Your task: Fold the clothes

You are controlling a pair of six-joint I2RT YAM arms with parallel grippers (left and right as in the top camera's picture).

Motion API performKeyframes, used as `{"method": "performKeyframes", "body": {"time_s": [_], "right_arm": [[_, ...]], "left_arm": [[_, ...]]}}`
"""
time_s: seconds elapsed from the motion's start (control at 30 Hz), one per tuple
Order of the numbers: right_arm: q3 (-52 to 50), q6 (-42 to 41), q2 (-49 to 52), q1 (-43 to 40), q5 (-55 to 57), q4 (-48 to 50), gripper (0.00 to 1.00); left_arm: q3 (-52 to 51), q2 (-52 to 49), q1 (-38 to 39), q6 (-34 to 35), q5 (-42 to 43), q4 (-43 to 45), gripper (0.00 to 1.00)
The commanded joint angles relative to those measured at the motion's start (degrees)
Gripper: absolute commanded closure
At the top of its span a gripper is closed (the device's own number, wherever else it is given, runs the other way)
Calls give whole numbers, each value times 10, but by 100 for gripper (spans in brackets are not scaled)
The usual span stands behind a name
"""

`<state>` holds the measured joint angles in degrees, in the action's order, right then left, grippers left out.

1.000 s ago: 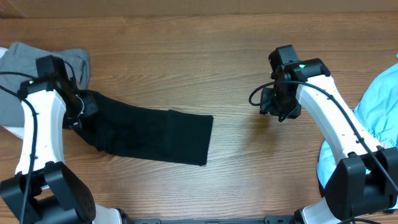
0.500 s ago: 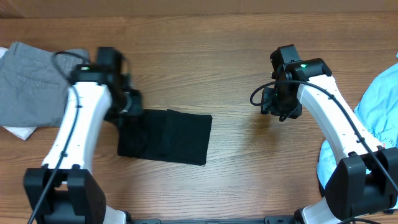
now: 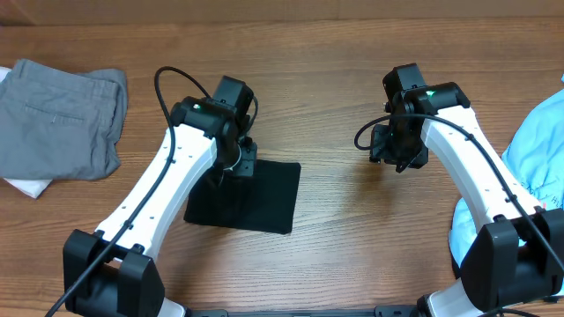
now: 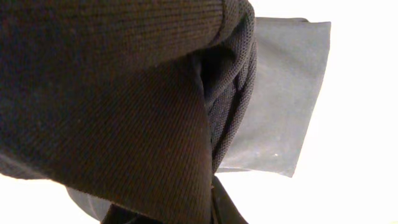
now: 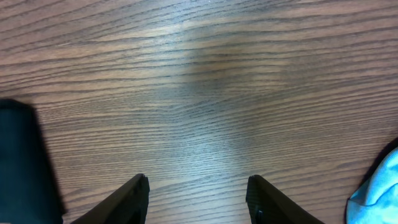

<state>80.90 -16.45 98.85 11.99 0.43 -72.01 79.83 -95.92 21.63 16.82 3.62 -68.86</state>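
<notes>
Bare table (image 3: pixel 339 211) betw. black shirt (image 3: pixel 264 195) & right gripper (image 5: pixel 198 186).

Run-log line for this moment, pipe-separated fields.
left gripper shut on black shirt mid-table | right gripper open, empty, above table | grey trousers far left | blue T-shirt right edge

Black shirt (image 3: pixel 264 195), grey trousers (image 3: pixel 57 114) and light blue T-shirt (image 3: pixel 538 141) lie on brown wood-grain table (image 3: pixel 335 70).
</notes>
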Motion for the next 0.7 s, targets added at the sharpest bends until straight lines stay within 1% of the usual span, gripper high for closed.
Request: {"method": "performKeyframes", "body": {"time_s": [0.0, 0.37, 0.4, 0.43, 0.47, 0.67], "right_arm": [[9, 4, -8, -1, 3, 1, 45], [9, 4, -8, -1, 3, 1, 45], [9, 3, -8, -1, 3, 1, 44], [9, 3, -8, -1, 3, 1, 44], [9, 3, -8, -1, 3, 1, 44], [9, 4, -8, -1, -1, 1, 44]], "left_arm": [[9, -3, 13, 23, 5, 3, 90], [6, -3, 46, 32, 5, 23, 90], [4, -3, 48, 32, 5, 26, 89], [1, -3, 51, 32, 5, 30, 87], [-3, -3, 52, 32, 5, 34, 89], [-40, -3, 64, 34, 5, 64, 90]]}}
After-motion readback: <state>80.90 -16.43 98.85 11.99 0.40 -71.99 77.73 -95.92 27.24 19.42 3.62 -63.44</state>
